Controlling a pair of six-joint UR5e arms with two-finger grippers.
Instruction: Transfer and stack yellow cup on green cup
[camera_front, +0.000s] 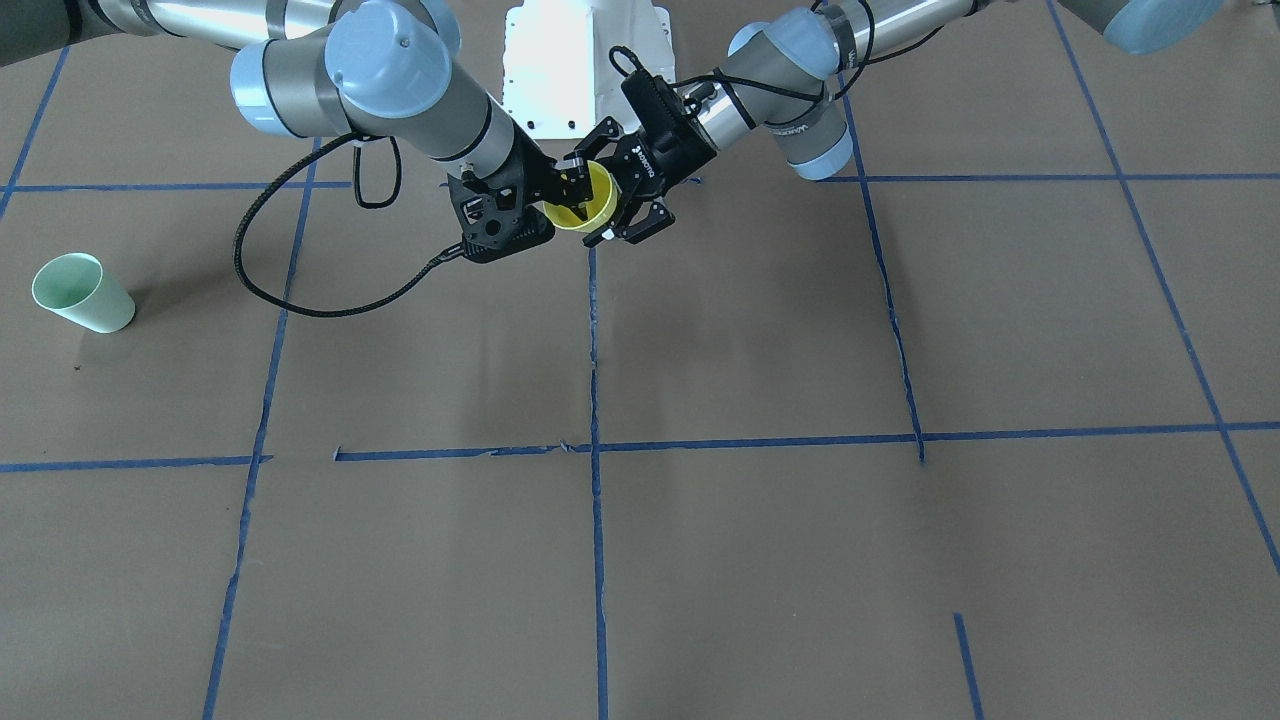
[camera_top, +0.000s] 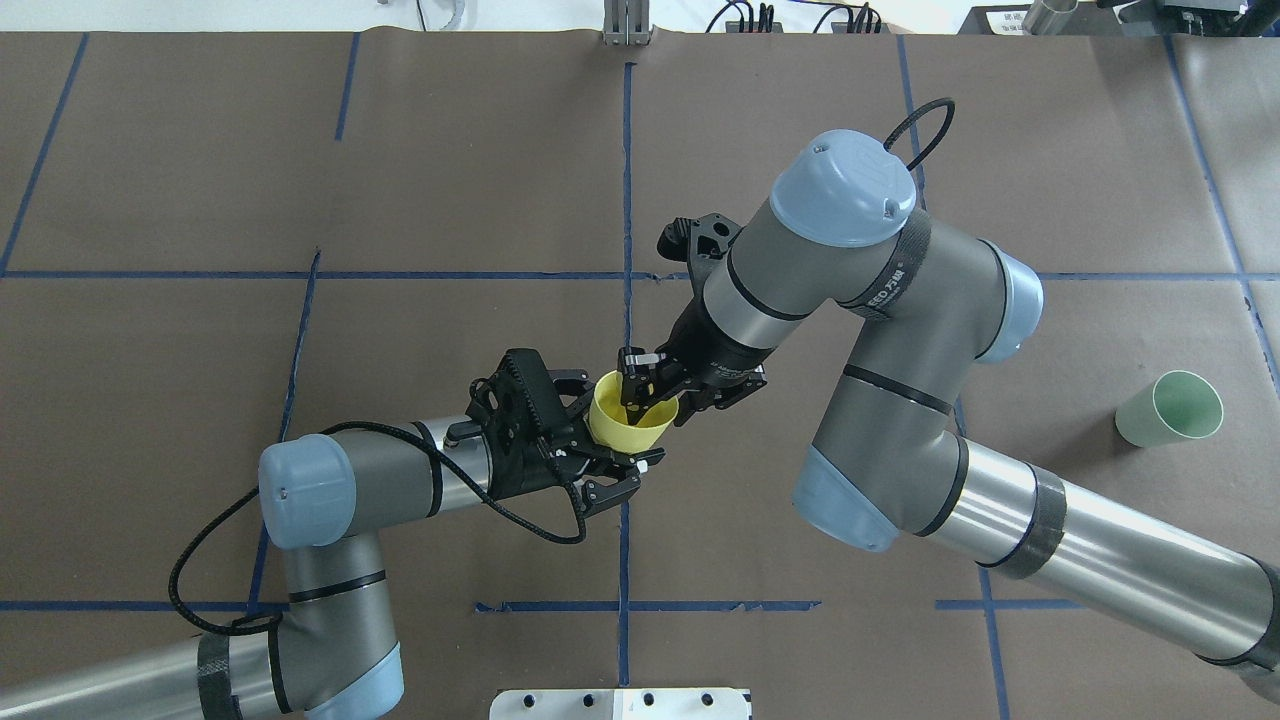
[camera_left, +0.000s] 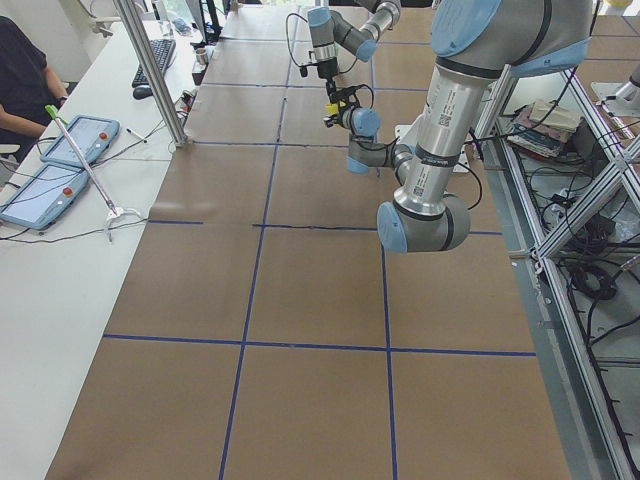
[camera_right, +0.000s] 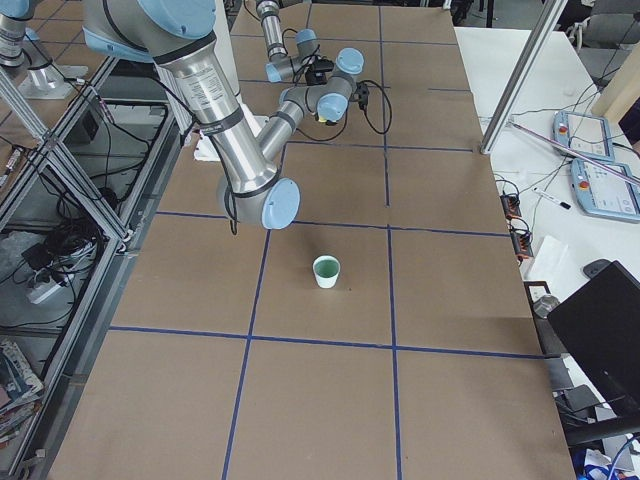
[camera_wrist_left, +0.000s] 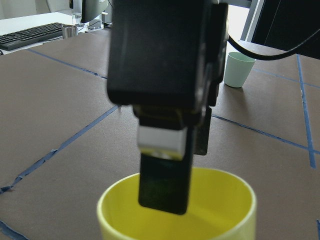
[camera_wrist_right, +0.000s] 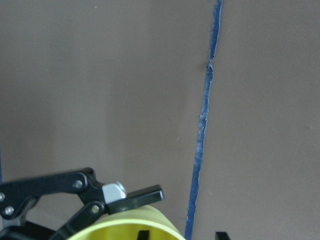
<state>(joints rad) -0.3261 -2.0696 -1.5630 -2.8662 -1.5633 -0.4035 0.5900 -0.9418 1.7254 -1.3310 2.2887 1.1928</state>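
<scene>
Left end effector (camera_top: 622, 432) holds the yellow cup (camera_top: 612, 420) by its lower body, jaws spread wide round it; the right end effector (camera_top: 652, 398) has one finger dipped inside the mouth and the other outside, straddling the wall with a gap showing, so by my reading it is not yet pinched; the hand-over looks to be at its midpoint. Table (camera_top: 300, 150) next: flat, brown, matte, gridded with blue tape lines (camera_top: 627, 150); both arms meet above the middle of its length, somewhat nearer the robot's edge than the operators' edge. Right arm (camera_top: 850, 300) is the nearer one to the goal; its elbow lies between the hand-over and the green cup (camera_top: 1170, 408), which stands upright, mouth up, toward the table's right end, about midway between the robot's edge and the operators' edge, well apart from both end effectors. Aloft, the yellow cup is tilted, its long axis leaning mouth-first toward the right end effector; it will likely need righting, base down, before it drops into the green mouth. Around the green cup only tape lines show; room for a sideways carry looks ample.
</scene>
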